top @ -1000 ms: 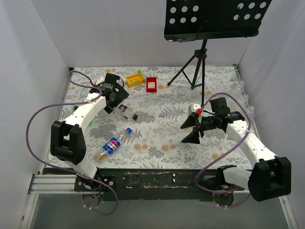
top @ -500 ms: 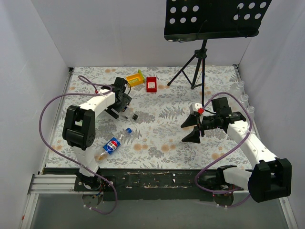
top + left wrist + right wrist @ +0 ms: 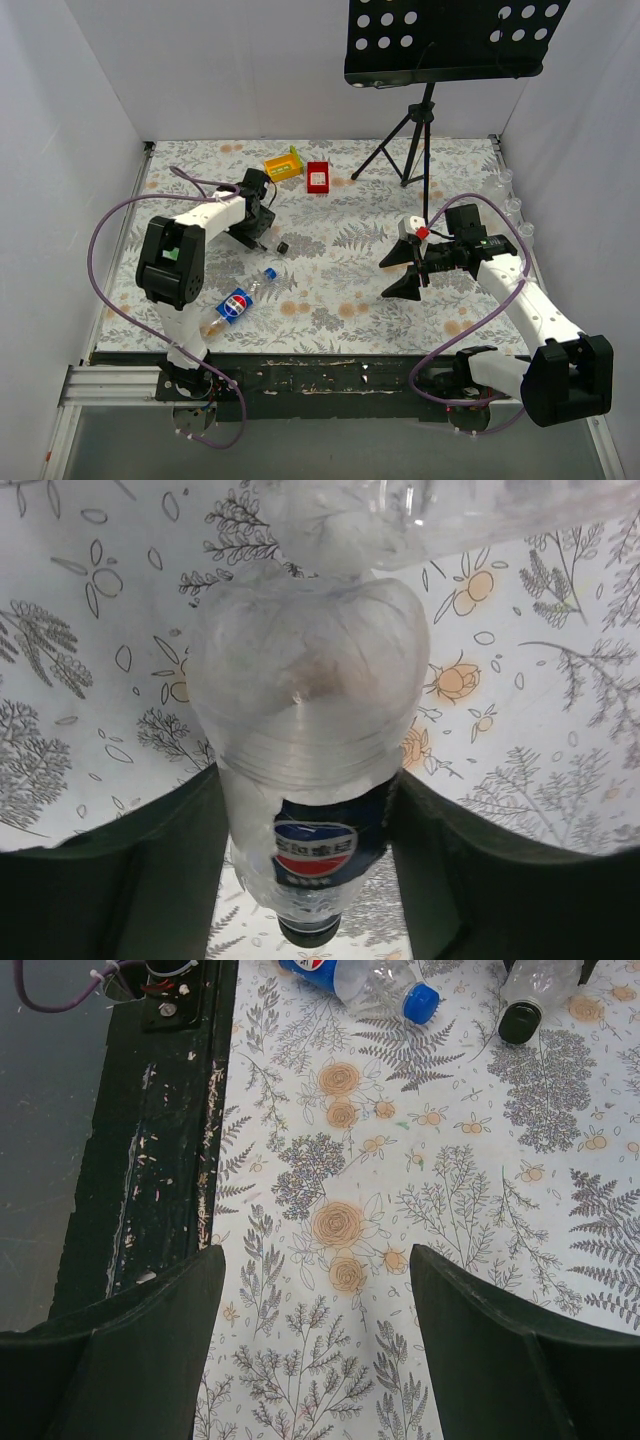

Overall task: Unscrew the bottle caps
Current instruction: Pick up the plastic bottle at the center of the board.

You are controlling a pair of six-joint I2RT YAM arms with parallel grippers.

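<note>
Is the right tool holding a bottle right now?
No: the right tool has its fingers spread wide, and only the flowered table shows between them.

- Bright, even white light from overhead — shadows on the floral table [image 3: 330, 290] are soft and faint.
- Left wrist view: the clear bottle [image 3: 310, 690], close to the lens, is hazy and out of focus — print beyond stays crisp.

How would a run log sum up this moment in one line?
left gripper: closed around clear plastic dark-capped bottle | right gripper: open, empty | blue-capped clear bottle: lying untouched
</note>
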